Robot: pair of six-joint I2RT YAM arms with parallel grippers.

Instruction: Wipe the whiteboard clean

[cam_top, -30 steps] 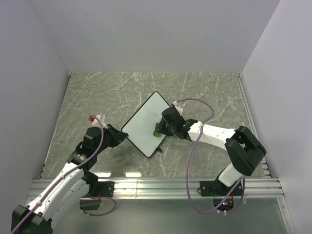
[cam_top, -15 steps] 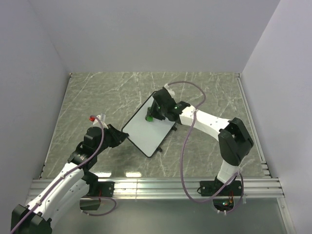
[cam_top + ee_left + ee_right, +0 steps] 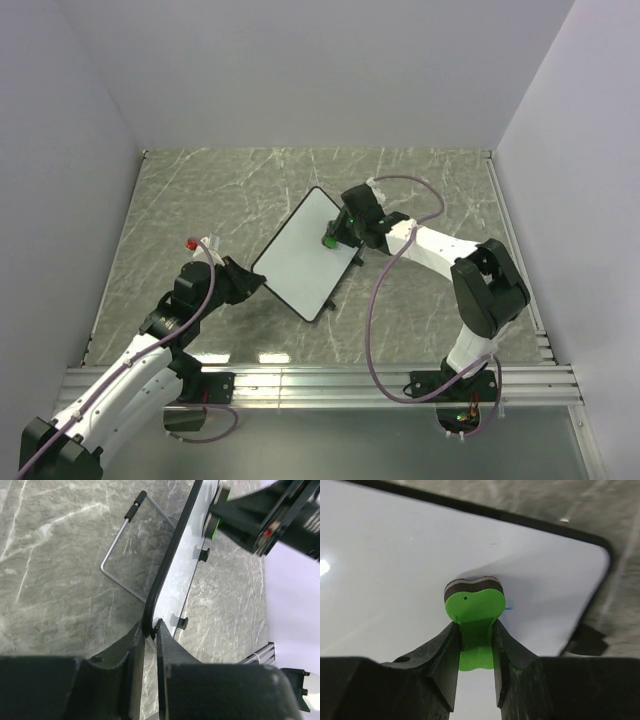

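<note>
The bench (image 3: 200, 190) is carrying the whiteboard (image 3: 292, 262), which is lying near the bench's middle. Its long axis is running from the near-left end toward the far-right end. In the left wrist view the board is appearing tilted, with a wire stand (image 3: 119, 537) showing behind it.

The left tool (image 3: 149, 630) is clamping the whiteboard's black frame at the near-left corner, jaws narrow on the thin edge, steadying it. The right tool (image 3: 475, 630) is working over the board's far-right end, jaws closed on the green eraser (image 3: 474, 600), whose dark pad is pressing against the white surface.

A faint blue trace (image 3: 508, 608) is showing just beside the eraser, toward the board's rounded corner; the rest of the surface is looking clean.

Judgement: the right arm is the nearer one for wiping. The coming stroke is depending on a short sideways shift toward that corner, across the long axis.
</note>
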